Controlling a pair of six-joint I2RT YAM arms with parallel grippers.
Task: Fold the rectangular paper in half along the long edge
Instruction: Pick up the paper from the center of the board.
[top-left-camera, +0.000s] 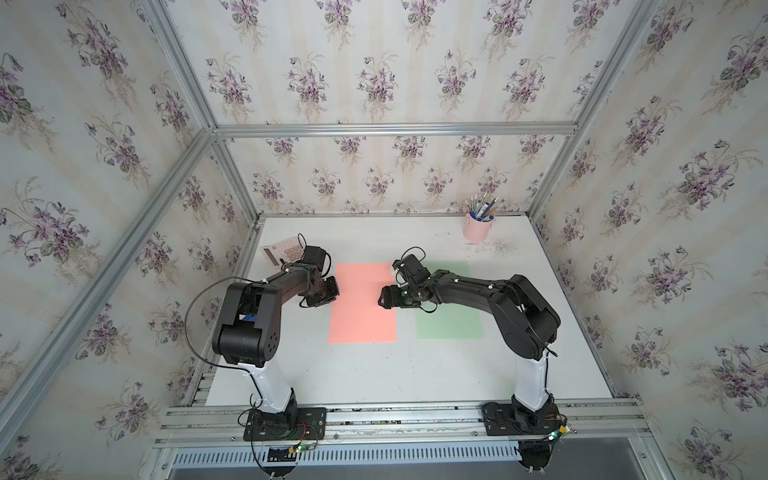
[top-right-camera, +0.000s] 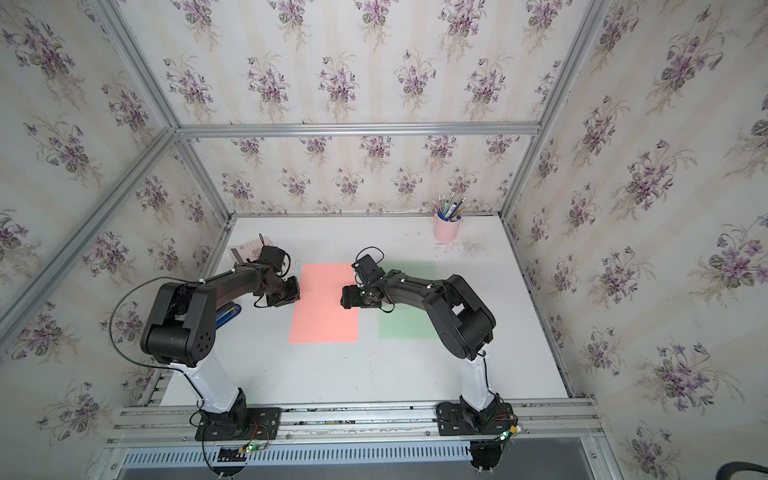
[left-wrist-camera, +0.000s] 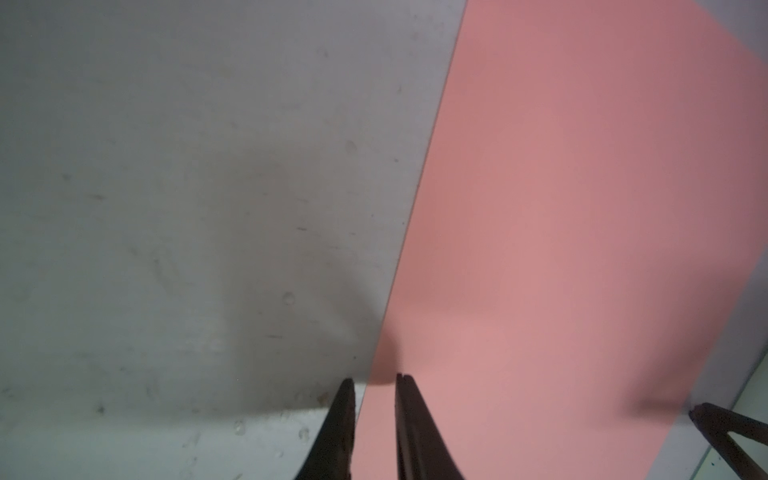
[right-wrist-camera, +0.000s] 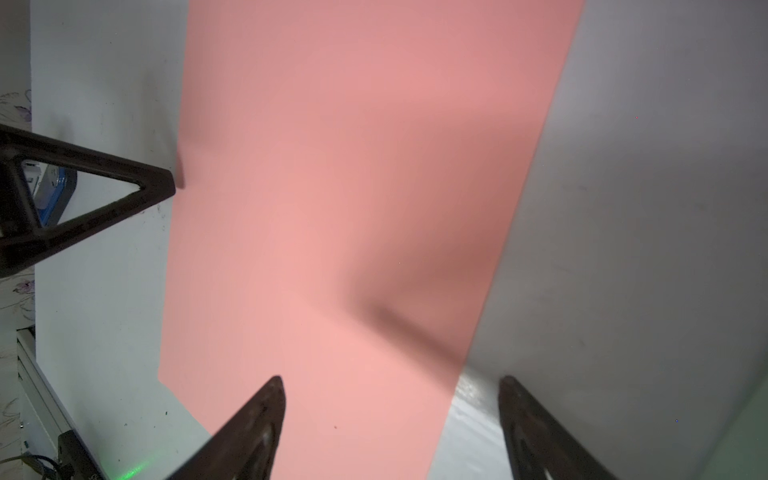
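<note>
The rectangular paper (top-left-camera: 363, 303) (top-right-camera: 326, 307) is a pink sheet lying flat in the middle of the white table (top-left-camera: 374, 374), long edges running front to back. My left gripper (top-left-camera: 334, 293) (left-wrist-camera: 374, 380) points down at the paper's left long edge. Its jaws stand only a narrow gap apart, one finger over the table and one over the paper (left-wrist-camera: 540, 208). My right gripper (top-left-camera: 382, 299) (right-wrist-camera: 392, 384) stands wide open over the right long edge of the paper (right-wrist-camera: 353, 187), one finger above the sheet and one above the table. I see no lift or crease in the sheet.
A green sheet (top-left-camera: 449, 316) lies flat just right of the pink one, partly under my right arm. A pink cup of pens (top-left-camera: 478, 228) stands at the back right. A calculator (top-left-camera: 282, 251) lies at the back left and a blue stapler (top-right-camera: 228, 313) under my left arm.
</note>
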